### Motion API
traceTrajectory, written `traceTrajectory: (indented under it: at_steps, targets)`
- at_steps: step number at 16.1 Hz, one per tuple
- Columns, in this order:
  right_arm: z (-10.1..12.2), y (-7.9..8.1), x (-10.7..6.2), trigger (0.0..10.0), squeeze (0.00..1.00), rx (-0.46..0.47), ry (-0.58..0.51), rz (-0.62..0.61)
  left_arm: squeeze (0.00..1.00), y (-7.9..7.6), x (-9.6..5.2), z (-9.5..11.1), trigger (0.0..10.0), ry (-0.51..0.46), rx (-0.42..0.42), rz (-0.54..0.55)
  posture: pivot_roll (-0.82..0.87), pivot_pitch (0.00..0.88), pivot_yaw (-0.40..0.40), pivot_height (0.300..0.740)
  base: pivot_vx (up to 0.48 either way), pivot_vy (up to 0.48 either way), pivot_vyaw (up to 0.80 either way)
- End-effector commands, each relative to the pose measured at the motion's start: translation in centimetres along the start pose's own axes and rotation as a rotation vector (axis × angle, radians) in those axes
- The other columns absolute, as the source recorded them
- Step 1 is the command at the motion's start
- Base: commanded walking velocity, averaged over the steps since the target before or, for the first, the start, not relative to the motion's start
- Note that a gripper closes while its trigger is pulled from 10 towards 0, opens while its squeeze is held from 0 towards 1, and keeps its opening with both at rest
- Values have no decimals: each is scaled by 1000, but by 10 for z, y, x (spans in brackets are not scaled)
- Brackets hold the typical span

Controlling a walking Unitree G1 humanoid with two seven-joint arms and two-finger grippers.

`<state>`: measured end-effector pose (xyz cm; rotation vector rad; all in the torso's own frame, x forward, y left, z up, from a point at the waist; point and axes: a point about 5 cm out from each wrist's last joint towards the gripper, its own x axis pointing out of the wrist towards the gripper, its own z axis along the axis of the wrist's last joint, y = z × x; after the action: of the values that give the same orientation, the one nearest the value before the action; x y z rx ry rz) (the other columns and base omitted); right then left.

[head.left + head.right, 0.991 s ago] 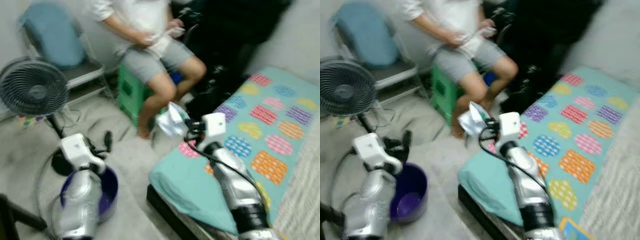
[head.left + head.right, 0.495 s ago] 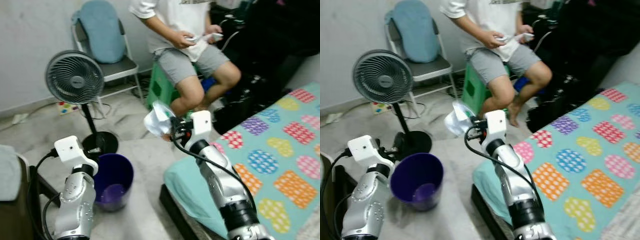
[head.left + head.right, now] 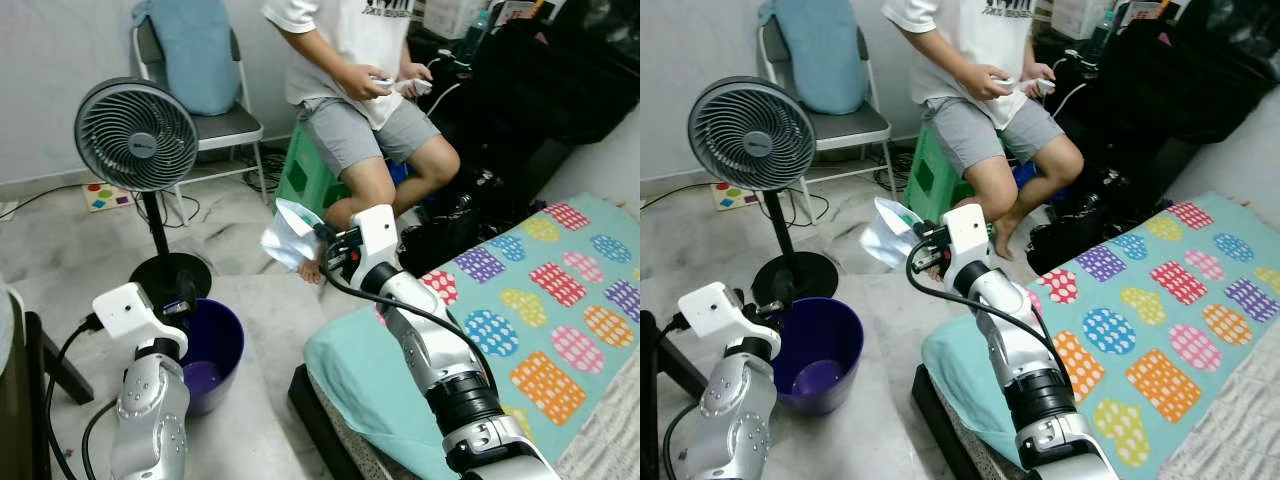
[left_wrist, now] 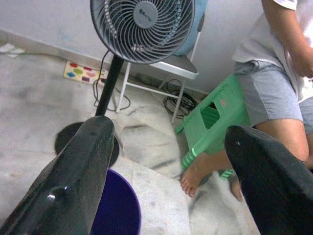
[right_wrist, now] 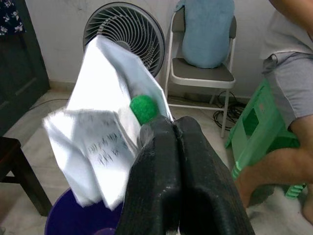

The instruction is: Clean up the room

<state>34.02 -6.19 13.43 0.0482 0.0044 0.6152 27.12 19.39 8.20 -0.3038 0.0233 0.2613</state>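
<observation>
I have the wrapper [image 3: 288, 236], a crumpled white sheet with print and a green patch, pinched in the right gripper [image 5: 172, 128], whose fingers [image 5: 161, 147] are pressed together on its edge. It hangs in the air over the bare floor [image 3: 260, 310], off the corner of the bed [image 3: 520, 330] and in front of the seated person [image 3: 360, 110]. The relation I care about is wrapper to bin [image 3: 212, 350]: the purple bin sits on the floor lower down and toward my left, not under the wrapper, so I judge the right arm must carry it leftward and down before letting go. The wrapper's bulk trails left of the fingers, toward the fan [image 3: 135, 135]. My left gripper [image 4: 166, 161] hovers well above the bin's rim, its 2 fingers spread wide with nothing between them; it is nearer the bin, but the right holds the load. Behind the fan stands a chair [image 3: 215, 120].
</observation>
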Motion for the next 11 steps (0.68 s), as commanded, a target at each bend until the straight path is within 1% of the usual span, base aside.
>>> traceTrajectory:
  at_steps: [1,2,3,4,5,7,9,10,11]
  targets:
    - [1,-7,-3,10000,0,-14,-5,-24,0,-11,3,-2,10000,10,12,-38,-34,0,-171,740,0,0,0]
    - [-1,-10,-7,10000,0,-21,-5,-45,0,-17,6,-3,10000,26,86,-65,-54,0,-149,740,0,0,0]
    - [-2,-16,-12,10000,0,-31,-7,-75,0,-28,10,-3,10000,29,147,-123,-86,0,-114,740,0,0,0]
    - [-2,-24,-18,10000,0,-36,-17,-114,0,-40,13,-3,10000,31,170,-182,-108,0,-86,740,0,0,0]
    - [-1,-30,-24,10000,0,-42,-25,-153,0,-49,17,-6,10000,54,182,-222,-120,0,-72,740,0,0,0]
    - [-2,-36,-31,10000,0,-41,-34,-201,0,-55,20,-8,10000,71,190,-257,-164,0,-7,740,0,0,0]
    - [-5,-41,-41,10000,0,-40,-43,-256,0,-63,23,-9,10000,85,224,-300,-186,0,29,740,0,0,0]
    - [-7,-41,-47,10000,0,-35,-45,-280,0,-66,25,-12,10000,101,248,-323,-205,0,57,740,0,0,0]
    - [-8,-40,-49,10000,0,-33,-46,-289,0,-67,26,-14,10000,112,271,-327,-209,0,61,740,0,0,0]
